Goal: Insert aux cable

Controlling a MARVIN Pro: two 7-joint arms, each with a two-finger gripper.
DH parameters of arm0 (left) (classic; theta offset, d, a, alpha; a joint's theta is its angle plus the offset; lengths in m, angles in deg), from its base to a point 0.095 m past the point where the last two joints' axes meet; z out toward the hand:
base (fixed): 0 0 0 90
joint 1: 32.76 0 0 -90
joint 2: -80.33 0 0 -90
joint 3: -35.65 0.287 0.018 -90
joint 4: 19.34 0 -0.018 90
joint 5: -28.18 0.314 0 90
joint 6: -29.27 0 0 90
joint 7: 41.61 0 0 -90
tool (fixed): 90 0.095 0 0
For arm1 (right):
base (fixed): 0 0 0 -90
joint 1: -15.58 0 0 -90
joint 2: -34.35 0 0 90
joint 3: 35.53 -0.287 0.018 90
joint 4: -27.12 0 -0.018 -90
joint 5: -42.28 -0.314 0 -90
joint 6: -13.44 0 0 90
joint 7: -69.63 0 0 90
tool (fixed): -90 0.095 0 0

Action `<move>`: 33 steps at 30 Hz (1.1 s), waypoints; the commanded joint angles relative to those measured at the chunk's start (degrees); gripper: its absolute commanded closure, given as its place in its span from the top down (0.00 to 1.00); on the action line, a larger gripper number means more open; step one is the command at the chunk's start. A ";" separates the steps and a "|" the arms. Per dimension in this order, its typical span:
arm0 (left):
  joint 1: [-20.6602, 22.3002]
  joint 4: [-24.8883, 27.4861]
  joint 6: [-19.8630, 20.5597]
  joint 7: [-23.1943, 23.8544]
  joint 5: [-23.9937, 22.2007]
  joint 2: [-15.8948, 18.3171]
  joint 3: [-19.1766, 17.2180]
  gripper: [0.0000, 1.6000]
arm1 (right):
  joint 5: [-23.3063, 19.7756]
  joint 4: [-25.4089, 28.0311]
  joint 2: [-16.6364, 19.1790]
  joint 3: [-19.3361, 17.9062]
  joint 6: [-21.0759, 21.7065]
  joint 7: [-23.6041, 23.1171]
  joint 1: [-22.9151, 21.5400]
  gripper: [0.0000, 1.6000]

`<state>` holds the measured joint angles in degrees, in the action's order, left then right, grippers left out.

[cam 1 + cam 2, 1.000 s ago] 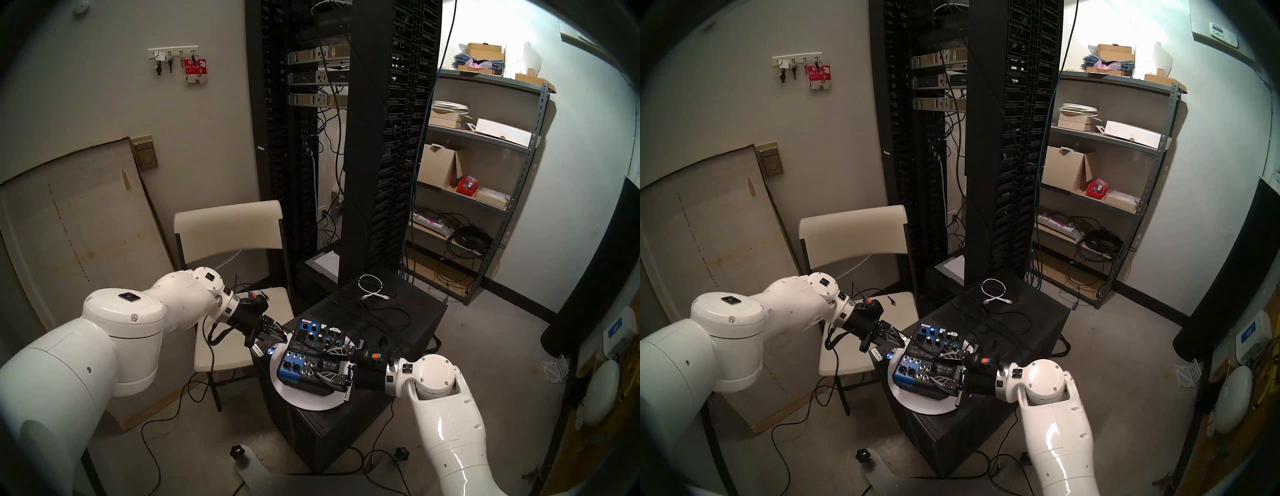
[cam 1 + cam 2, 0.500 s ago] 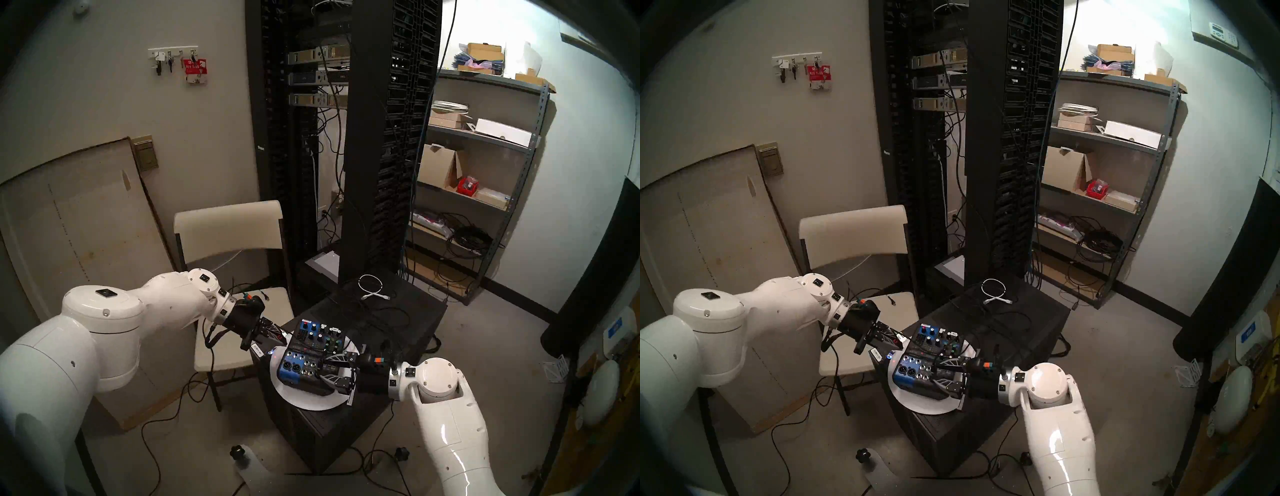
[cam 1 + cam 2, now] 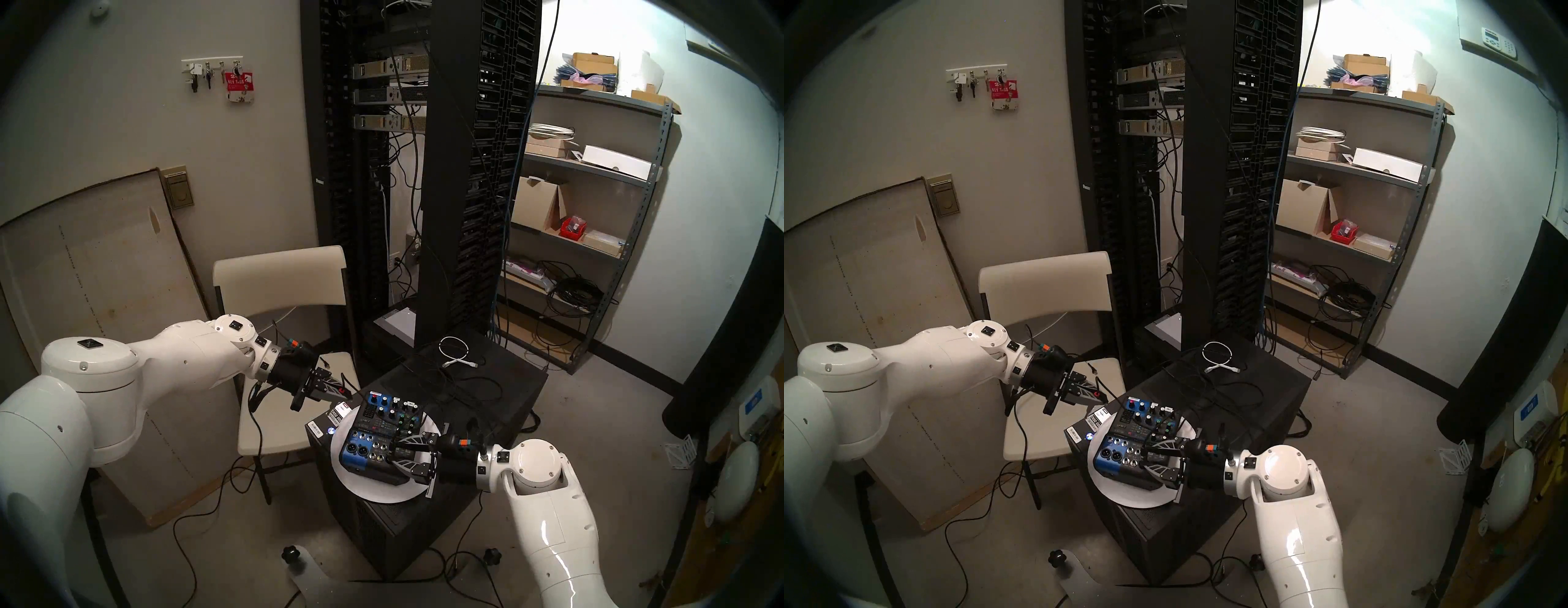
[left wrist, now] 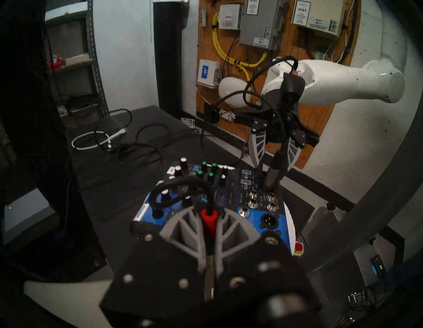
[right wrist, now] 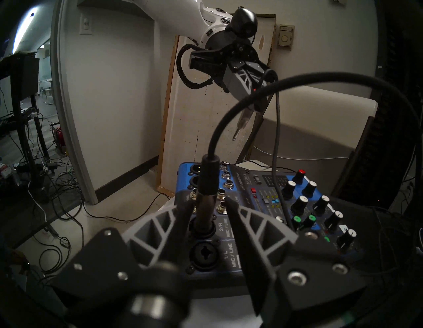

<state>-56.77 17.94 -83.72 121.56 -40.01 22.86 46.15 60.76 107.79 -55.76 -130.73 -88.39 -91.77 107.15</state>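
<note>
Left wrist view: the left gripper (image 4: 211, 225) is clamped tight on the aux cable (image 4: 208, 221) at its red-banded plug, held in the air clear of the mixer (image 4: 247, 197); the right gripper (image 5: 209, 211) stands part open around another black plug (image 5: 206, 197) seated in the mixer

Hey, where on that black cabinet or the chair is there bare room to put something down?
Bare: the chair seat beside the left end effector, and the black cabinet top right of the cable tangle. Crowded: around the mixer, where the right end effector brackets a plugged-in cable, and near the white coiled cable.
</note>
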 commanded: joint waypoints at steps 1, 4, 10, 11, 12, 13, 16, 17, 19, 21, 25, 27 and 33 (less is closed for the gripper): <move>2.07 5.72 1.34 -2.86 -1.73 1.48 -1.97 0.00 | -0.58 1.26 0.00 -0.94 -0.15 0.53 -0.59 0.56; 1.96 7.52 1.43 -4.27 -2.02 1.60 -2.38 0.00 | -0.67 1.25 0.16 -1.59 -0.15 0.65 -0.86 0.56; 1.67 10.86 2.53 -7.85 -1.29 1.63 -2.03 0.00 | -0.82 1.68 0.30 -2.76 -0.13 0.56 -1.17 0.56; 1.68 11.41 2.72 -8.32 -1.18 1.77 -1.97 0.00 | -0.83 1.74 0.31 -2.81 -0.12 0.36 -1.17 0.56; 1.71 11.91 2.85 -8.86 -1.05 1.95 -1.90 0.00 | -0.82 1.81 0.29 -2.81 -0.07 0.17 -1.13 0.56; 1.88 12.36 3.14 -9.26 -0.74 2.10 -1.71 0.00 | -0.81 1.80 0.22 -2.71 -0.05 -0.09 -1.04 0.56; 1.95 13.19 3.41 -10.36 -0.42 2.49 -1.58 0.00 | -0.59 1.88 -0.09 -2.35 -0.05 -0.42 -0.68 0.56; 1.92 13.19 3.48 -10.59 -0.35 2.55 -1.54 0.00 | -0.59 2.01 -0.11 -2.25 0.06 -0.65 -0.56 0.57; 1.79 13.15 3.51 -11.01 -0.26 2.65 -1.50 0.00 | -0.38 2.35 -0.19 -2.32 0.16 -0.55 -0.23 0.57; 1.50 13.35 3.12 -11.75 -0.20 2.83 -1.63 0.00 | -0.34 2.35 -0.24 -2.90 -0.04 0.07 -0.08 0.58; 0.89 13.31 2.14 -11.99 -0.41 2.76 -1.98 0.00 | -0.25 1.62 -0.12 -3.49 -0.22 0.65 -0.71 0.58; 0.19 13.27 1.06 -11.96 -0.84 2.41 -2.33 0.00 | -0.22 0.78 -0.24 -3.79 -0.59 1.17 -1.59 0.57; -0.04 13.63 0.18 -13.11 -0.89 1.44 -2.61 0.00 | 0.02 -0.01 -0.26 -4.18 -0.70 1.89 -3.04 0.55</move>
<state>-56.91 31.03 -82.00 109.08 -40.27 25.56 44.69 60.96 108.07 -55.72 -134.73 -88.76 -90.83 106.55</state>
